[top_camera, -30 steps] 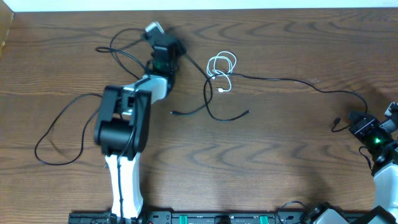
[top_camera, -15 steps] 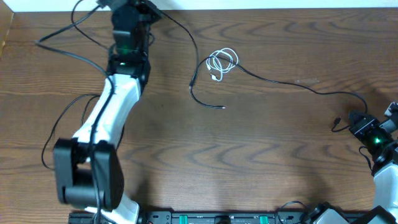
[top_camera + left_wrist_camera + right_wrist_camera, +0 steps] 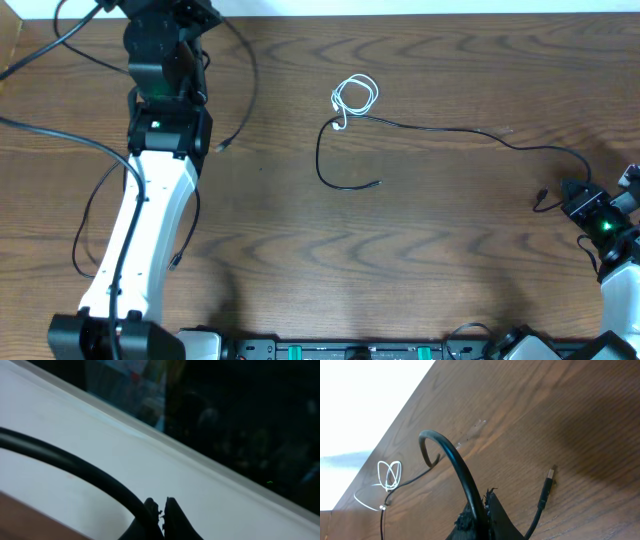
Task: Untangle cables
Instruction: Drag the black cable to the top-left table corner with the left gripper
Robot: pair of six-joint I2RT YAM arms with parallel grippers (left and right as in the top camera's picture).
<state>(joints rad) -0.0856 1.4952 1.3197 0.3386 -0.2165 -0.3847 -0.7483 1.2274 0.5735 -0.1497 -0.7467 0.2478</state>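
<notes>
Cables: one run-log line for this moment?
left fingers shut on left black cord | right fingers shut on right black cord | white cord coiled, right black cord meeting it | untangling not done

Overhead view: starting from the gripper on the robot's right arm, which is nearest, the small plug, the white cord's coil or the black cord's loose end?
From the right gripper:
1. The small plug, just beside it, near the table's right side.
2. The black cord's loose end, mid-table.
3. The white cord coil, farther back, beyond that end.
</notes>
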